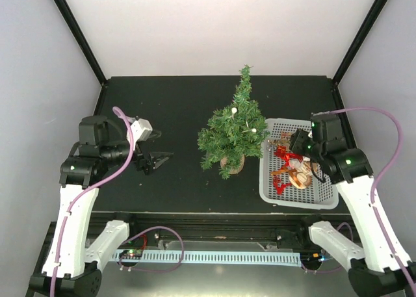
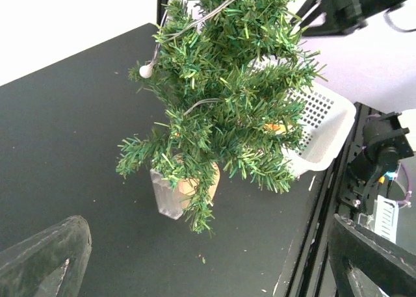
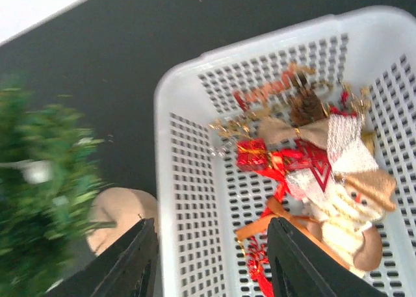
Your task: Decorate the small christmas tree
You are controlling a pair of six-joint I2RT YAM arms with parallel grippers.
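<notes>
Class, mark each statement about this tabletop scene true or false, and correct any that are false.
1. The small christmas tree stands upright on the table. True.
2. The white basket sits on the left arm's side of the tree. False: it sits on the right arm's side.
3. The left gripper holds an ornament. False: it is open and empty.
4. A snowman figure lies in the basket. True.
5. The right gripper hovers over the basket, open. True.
</notes>
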